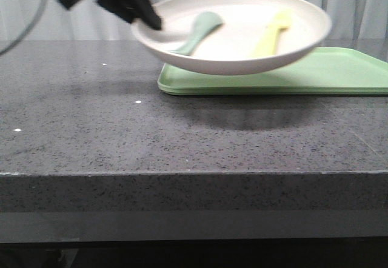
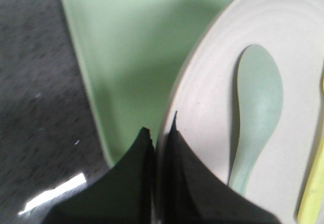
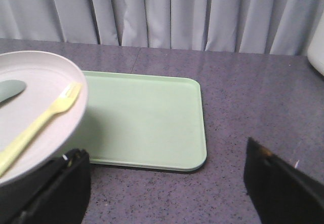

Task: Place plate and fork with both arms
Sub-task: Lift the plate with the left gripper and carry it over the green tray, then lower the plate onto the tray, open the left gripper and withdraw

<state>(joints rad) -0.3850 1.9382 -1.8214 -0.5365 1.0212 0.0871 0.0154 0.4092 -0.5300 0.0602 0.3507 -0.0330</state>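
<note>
You carry the wide, round cream-white matte plate [image 1: 233, 34] in the air over the flat light-green rectangular tray [image 1: 339, 71] toward the bench's far right; keep it level, because the small pale-yellow plastic fork [image 1: 271, 36] and the sage-green spoon [image 1: 199, 31] lie loose in it and a tilt would likely slide them off. Your left gripper [image 2: 161, 143] is pinched tight on the plate's rim. Your right gripper [image 3: 167, 183] hangs spread wide, holding nothing, above the grey speckled stone bench [image 1: 182, 134].
</note>
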